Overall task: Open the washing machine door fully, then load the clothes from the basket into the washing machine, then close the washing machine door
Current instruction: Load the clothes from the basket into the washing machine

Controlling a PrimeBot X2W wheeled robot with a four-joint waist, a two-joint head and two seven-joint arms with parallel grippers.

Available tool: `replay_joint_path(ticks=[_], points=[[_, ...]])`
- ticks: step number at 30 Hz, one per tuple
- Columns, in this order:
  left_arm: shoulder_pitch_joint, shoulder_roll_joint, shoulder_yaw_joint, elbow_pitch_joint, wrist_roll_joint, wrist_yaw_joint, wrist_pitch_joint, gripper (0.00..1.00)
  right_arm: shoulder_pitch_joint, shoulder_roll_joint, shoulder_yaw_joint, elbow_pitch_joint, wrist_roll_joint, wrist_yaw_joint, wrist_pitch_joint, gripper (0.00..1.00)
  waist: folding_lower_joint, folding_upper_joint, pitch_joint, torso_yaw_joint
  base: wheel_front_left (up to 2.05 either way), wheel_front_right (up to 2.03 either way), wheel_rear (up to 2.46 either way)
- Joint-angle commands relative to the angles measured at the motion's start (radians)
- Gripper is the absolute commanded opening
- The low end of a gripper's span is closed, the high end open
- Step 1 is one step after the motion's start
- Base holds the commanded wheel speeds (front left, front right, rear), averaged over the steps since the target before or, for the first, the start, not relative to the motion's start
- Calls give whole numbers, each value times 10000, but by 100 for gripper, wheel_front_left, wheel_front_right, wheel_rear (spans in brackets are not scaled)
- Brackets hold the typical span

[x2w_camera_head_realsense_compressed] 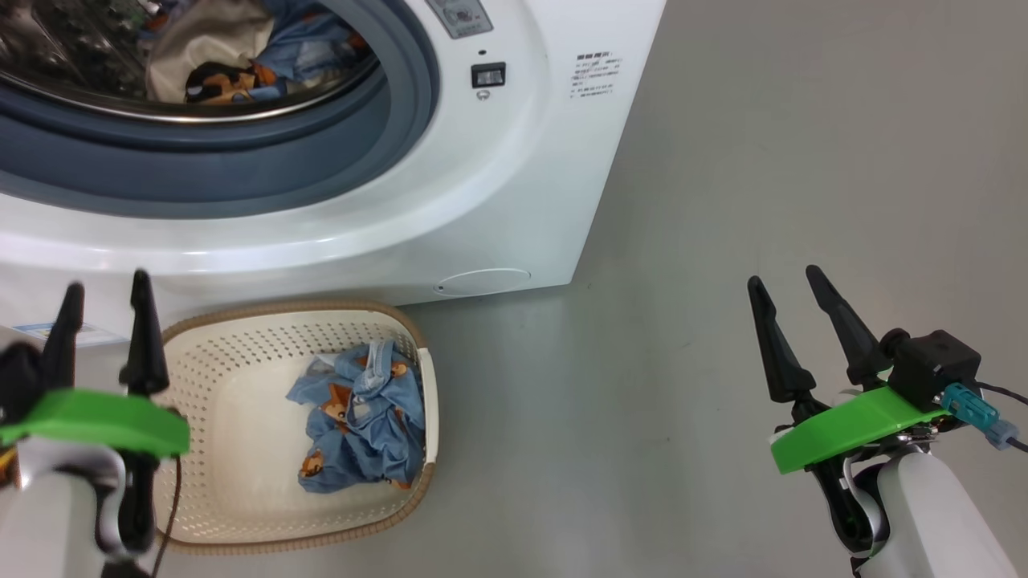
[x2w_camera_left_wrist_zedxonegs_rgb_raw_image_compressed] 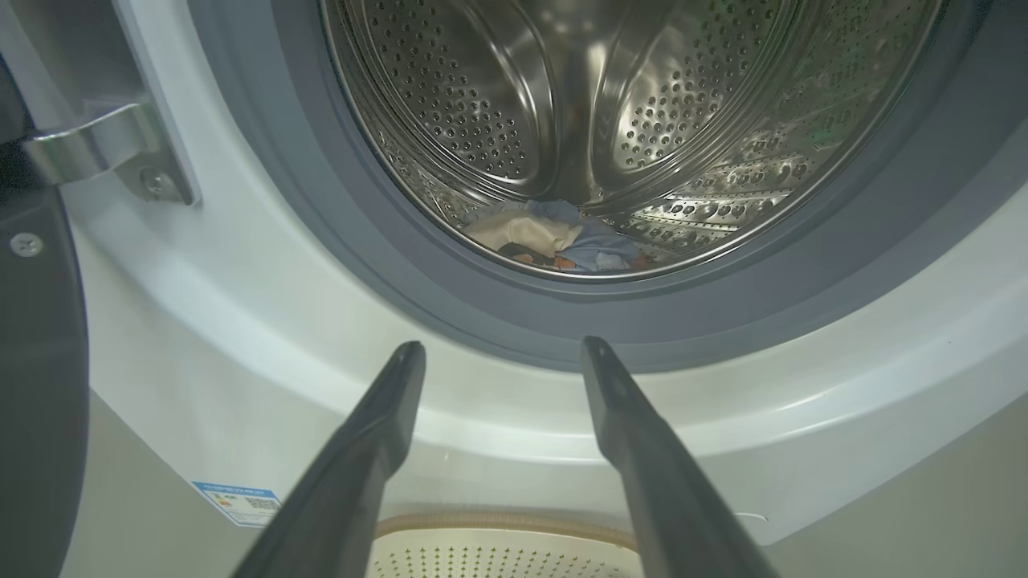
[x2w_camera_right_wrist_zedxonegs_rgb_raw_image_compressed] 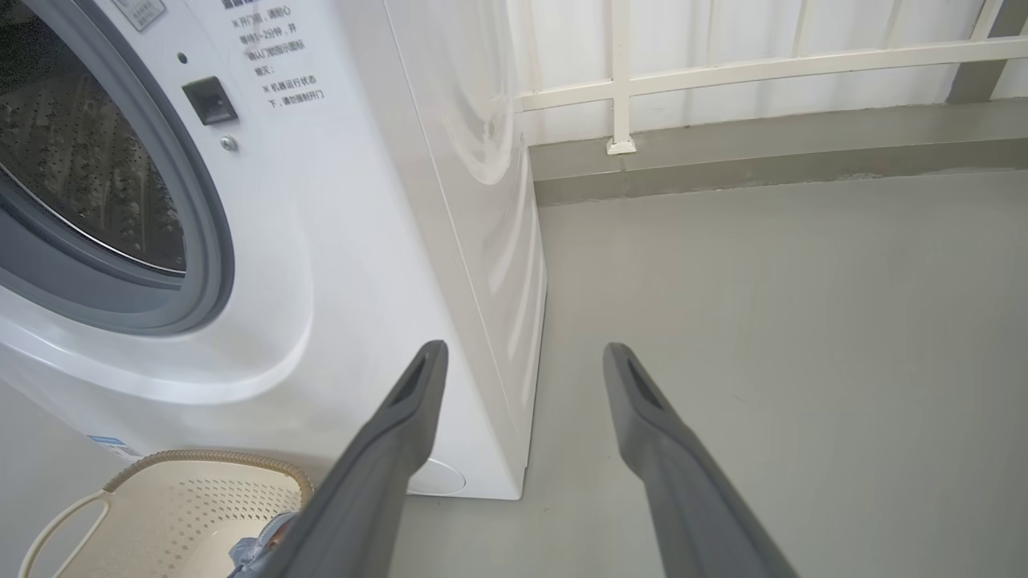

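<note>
The white washing machine (x2w_camera_head_realsense_compressed: 514, 160) stands with its drum mouth uncovered. Cream and blue clothes (x2w_camera_head_realsense_compressed: 233, 60) lie in the steel drum (x2w_camera_left_wrist_zedxonegs_rgb_raw_image_compressed: 610, 104). The door (x2w_camera_left_wrist_zedxonegs_rgb_raw_image_compressed: 36, 385) is swung aside; its dark edge and hinge show at the left of the left wrist view. On the floor before the machine sits the cream basket (x2w_camera_head_realsense_compressed: 241, 514), with a blue bear-print garment (x2w_camera_head_realsense_compressed: 361, 417) in its right half. My left gripper (x2w_camera_head_realsense_compressed: 107, 291) hangs open and empty above the basket's left rim. My right gripper (x2w_camera_head_realsense_compressed: 785, 278) is open and empty over bare floor, far right of the basket.
Grey floor (x2w_camera_head_realsense_compressed: 763, 160) spreads to the right of the machine. A white railing (x2w_camera_right_wrist_zedxonegs_rgb_raw_image_compressed: 723, 60) and a low grey kerb run along the far wall. A grey rubber seal (x2w_camera_left_wrist_zedxonegs_rgb_raw_image_compressed: 385, 265) rings the drum mouth. A blue label (x2w_camera_left_wrist_zedxonegs_rgb_raw_image_compressed: 237, 502) marks the machine's lower front corner.
</note>
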Motion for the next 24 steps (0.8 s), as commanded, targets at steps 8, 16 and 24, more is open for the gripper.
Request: replay_joint_path(ticks=[8,16,24], points=[[1855,-61,1026,-1525,369,-15,-53,100,587,-176,109,-123,81,16,-120,100,0,-1,-431,159,0,0,0],[3307,-482,1613,-2430,612,-15,-53,100,1420,-309,-93,-83,189,16,-120,100,0,-1,-1257,354,0,0,0],[4275,-615,1835,-2885,785,-15,-53,100,2053,-418,-110,-156,282,16,-120,100,0,-1,-1892,451,0,0,0]])
